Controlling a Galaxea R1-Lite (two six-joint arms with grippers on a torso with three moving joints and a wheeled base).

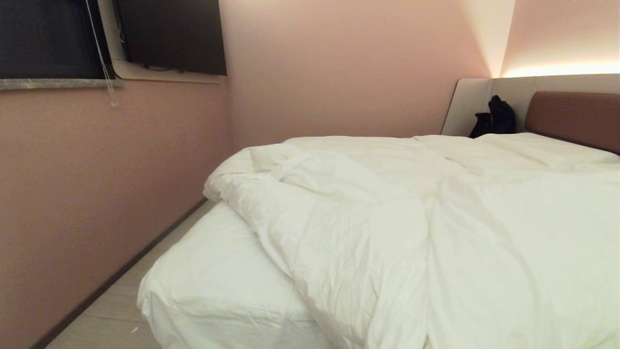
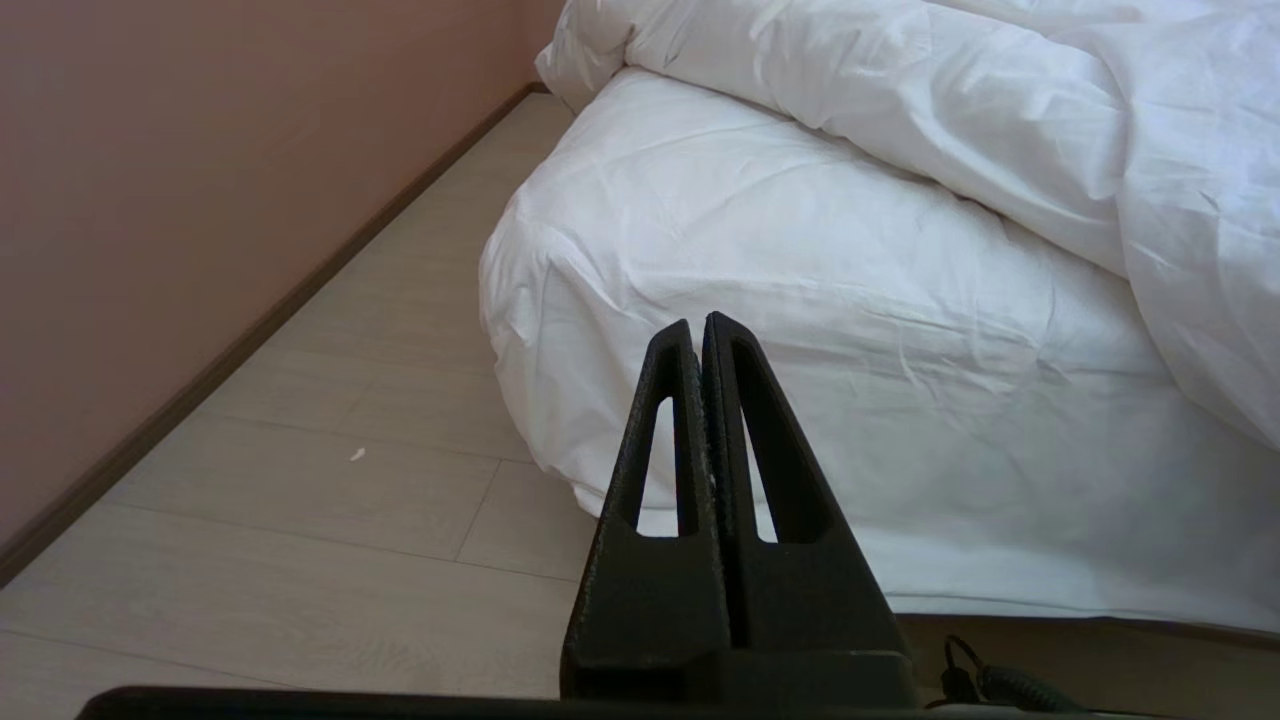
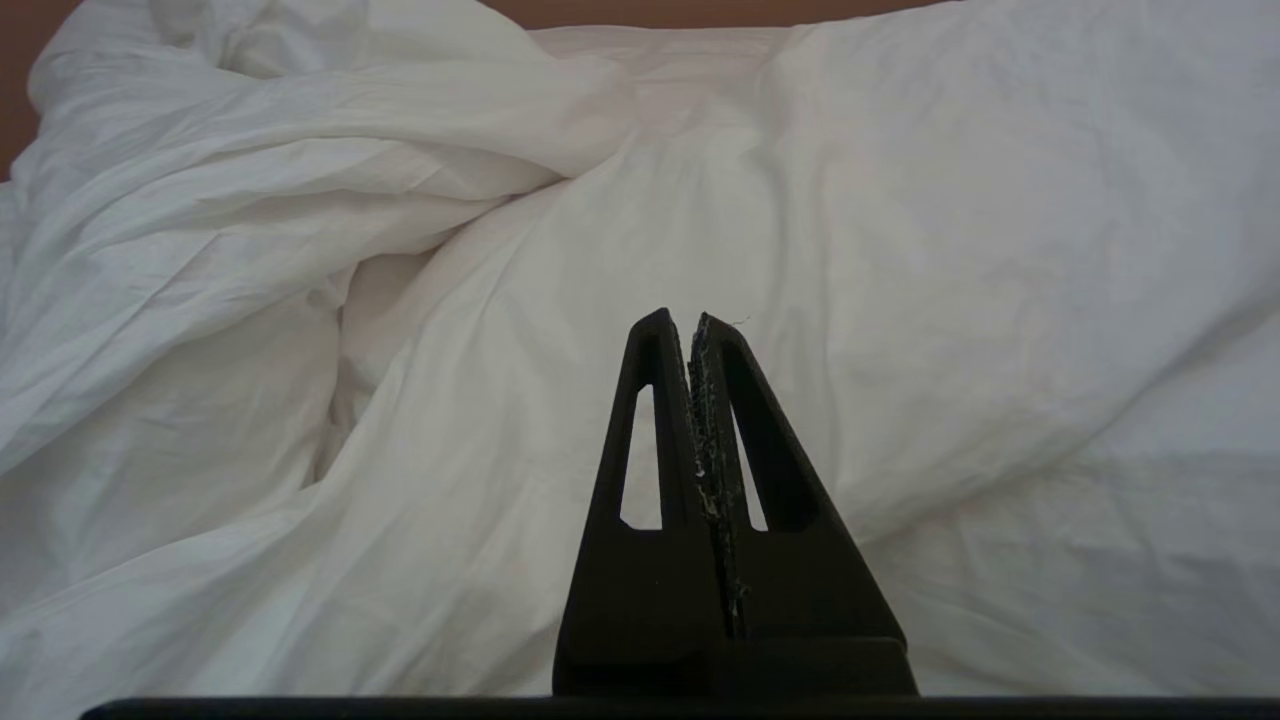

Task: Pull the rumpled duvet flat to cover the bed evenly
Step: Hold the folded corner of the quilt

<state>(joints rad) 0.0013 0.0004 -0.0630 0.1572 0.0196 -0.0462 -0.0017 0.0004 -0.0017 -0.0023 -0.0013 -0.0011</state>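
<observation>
Duvet on bed, bunched and skewed: bulk heaped from centre toward 3 o'clock in head view, one folded-back lobe pushed up toward 10 o'clock. Creases and ridges running diagonally across the surface. Near-left corner of mattress at 7 o'clock bare, only the fitted sheet showing. Coverage uneven.

Headboard at 2 o'clock, dark bag resting against its pale panel, just beyond the duvet's far edge. Wall close along 9 o'clock side, narrow strip of floor between wall and bed.

Neither arm visible in head view. Left pincer clenched, empty, tips pressed together, aimed at the bare mattress corner, apart from the fabric. Right pincer clenched, empty, pointed at duvet folds, no cloth between the tips; contact with duvet not evident.

Progress, judged from layout: nothing done yet. No edge grasped, no spreading visible. Remaining: open a pincer, take the duvet edge near the heaped lobe, draw it toward the bare 7 o'clock corner, then smooth the ridges and even out the overhang on both sides.

Risk noted: thick soft fabric likely to slip or drag as a clump rather than unfold; wall side offers little room to work.
</observation>
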